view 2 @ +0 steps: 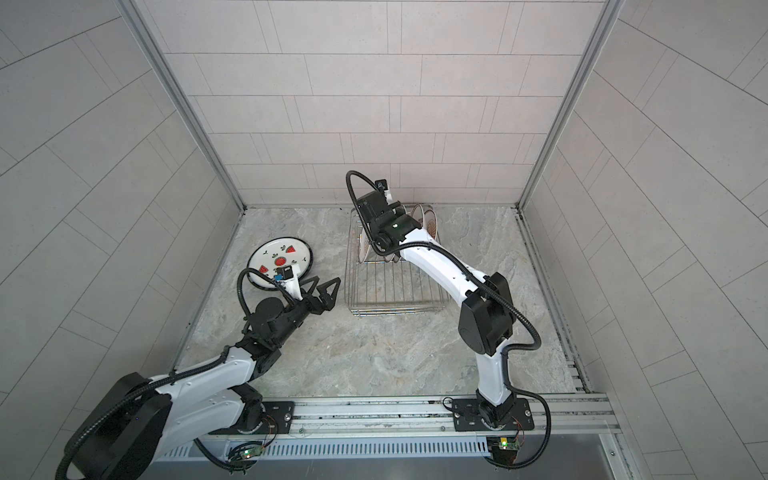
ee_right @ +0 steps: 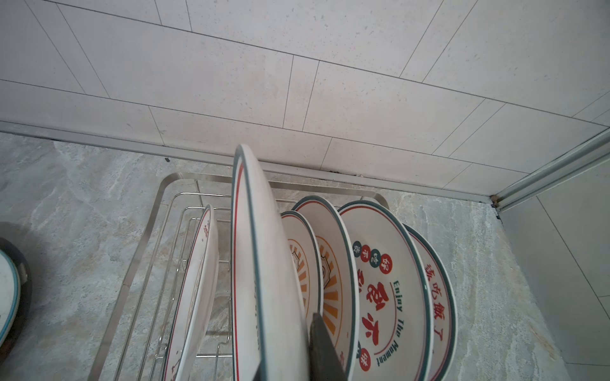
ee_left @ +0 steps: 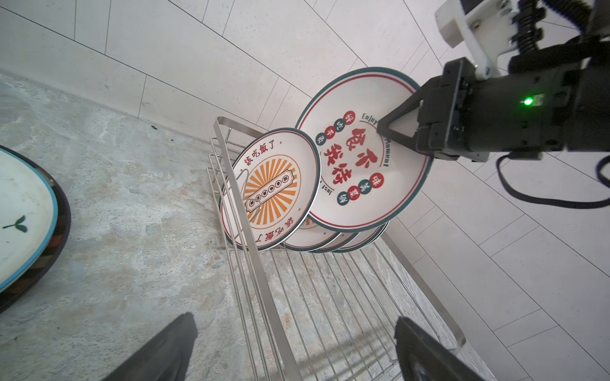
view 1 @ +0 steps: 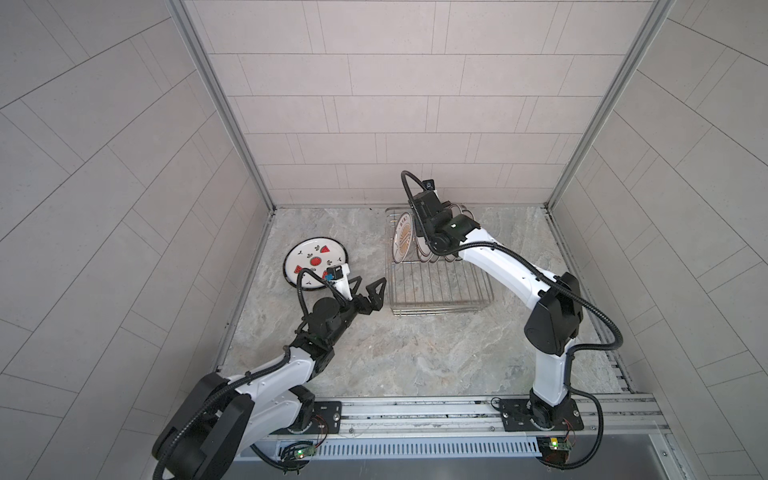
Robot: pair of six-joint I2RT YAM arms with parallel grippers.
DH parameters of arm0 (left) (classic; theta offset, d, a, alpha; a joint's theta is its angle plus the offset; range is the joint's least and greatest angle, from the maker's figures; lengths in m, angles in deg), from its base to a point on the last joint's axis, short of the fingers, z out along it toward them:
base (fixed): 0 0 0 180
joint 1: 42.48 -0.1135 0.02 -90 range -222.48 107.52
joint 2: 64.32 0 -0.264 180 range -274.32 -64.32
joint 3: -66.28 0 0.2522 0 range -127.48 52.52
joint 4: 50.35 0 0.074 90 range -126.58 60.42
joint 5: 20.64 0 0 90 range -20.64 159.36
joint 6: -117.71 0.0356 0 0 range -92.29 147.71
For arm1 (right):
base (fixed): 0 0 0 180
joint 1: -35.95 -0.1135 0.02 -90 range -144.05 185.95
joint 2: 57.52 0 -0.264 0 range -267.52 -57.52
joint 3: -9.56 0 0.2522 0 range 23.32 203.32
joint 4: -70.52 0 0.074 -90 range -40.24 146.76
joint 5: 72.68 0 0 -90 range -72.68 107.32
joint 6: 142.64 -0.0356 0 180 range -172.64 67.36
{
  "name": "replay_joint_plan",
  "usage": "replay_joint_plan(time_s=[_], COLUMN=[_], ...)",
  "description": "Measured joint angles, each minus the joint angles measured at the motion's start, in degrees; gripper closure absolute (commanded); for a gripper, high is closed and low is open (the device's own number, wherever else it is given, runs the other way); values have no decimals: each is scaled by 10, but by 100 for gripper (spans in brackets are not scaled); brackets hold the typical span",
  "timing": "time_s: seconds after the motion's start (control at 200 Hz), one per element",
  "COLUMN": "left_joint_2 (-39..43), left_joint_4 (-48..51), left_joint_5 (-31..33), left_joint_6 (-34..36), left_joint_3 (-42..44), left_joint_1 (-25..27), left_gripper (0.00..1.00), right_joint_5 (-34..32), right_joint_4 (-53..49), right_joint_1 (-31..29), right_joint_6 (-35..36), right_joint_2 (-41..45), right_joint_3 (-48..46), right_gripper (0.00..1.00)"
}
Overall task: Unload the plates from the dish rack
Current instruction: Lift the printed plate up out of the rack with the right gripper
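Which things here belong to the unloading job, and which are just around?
Job: dish rack; plates standing in it; big plate in the right fingers; watermelon plate on the table.
Just around: table, tiled walls.

Both top views look down; wrist cameras share the dish rack (ee_left: 272, 297) (ee_right: 130, 273).

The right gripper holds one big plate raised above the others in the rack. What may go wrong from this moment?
1. The right gripper pinches the large plate only at its rim, so it may slip or swing.
2. Its lower edge hangs close to the sunburst plate in the dish rack; a sideways move may knock it.
3. The open left gripper stands between the watermelon plate and the rack, perhaps in the carrying path.
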Motion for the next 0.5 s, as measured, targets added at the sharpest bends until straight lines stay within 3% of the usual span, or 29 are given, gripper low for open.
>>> replay_joint_plan(time_s=[0.495], left_joint_2=[24], left_joint_4=[39], left_joint_5=[8], left_joint_6=[0], left_joint_3=[0], left_joint_1=[0], left_gripper=[0], right_joint_5=[68], right_joint_4=[9], right_joint_1=[-1], right_joint_6=[18], right_joint_2=[160], right_joint_3=[-138], right_gripper=[89])
